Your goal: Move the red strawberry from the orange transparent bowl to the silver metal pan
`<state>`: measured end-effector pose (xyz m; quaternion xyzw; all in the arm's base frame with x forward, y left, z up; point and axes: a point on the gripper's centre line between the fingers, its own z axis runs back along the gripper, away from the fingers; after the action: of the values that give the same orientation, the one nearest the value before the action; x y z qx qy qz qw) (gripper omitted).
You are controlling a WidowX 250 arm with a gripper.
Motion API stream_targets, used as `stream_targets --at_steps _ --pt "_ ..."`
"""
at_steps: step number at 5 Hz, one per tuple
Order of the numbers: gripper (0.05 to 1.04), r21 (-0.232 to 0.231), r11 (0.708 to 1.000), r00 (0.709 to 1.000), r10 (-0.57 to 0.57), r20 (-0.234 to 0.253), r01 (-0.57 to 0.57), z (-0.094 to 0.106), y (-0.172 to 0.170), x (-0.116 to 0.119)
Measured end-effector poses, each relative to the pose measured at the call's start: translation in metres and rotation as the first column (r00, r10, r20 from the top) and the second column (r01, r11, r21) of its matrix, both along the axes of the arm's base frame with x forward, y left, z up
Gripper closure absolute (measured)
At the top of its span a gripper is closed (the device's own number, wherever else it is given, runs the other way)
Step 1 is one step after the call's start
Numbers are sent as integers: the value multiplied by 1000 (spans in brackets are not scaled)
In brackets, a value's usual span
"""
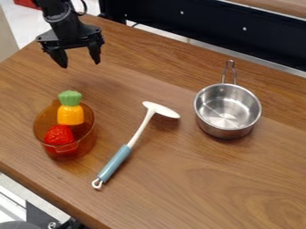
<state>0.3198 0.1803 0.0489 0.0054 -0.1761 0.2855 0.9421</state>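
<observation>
Above the bench [239, 179] at upper left, the hand [81, 65] is spread, holding nothing. Nearest sits the amber bowl [87, 137], containing an orange-and-green toy [70, 115] and red strawberry [58, 135] — closely packed. Misaligned descent could catch the rim, likely tipping it.

1. Fixed camera, set above the wooden table [197, 192], looking down at a steep slant.
2. Faces across the tabletop toward a dark beam [179, 20] at the far side; robot arm [62, 20] enters upper left.
3. Aim oblique to the table: far and near edges both run down toward the right.
4. Angle takes in the floor of the steel pan [227, 109], right, plus its near outer wall; likewise into the amber bowl [83, 141], left.
5. Mid-range: table runs past the right border.
</observation>
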Motion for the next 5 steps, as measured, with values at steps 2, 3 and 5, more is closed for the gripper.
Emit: stream_targets --at_steps 2,3,5 --pt "83 -61 998 998 -7 -67 3 -8 -5 -15" --pt "83 -76 997 998 -12 -65 7 7 -2 -21" --pt "83 -157 979 974 -156 -162 130 29 -2 -61"
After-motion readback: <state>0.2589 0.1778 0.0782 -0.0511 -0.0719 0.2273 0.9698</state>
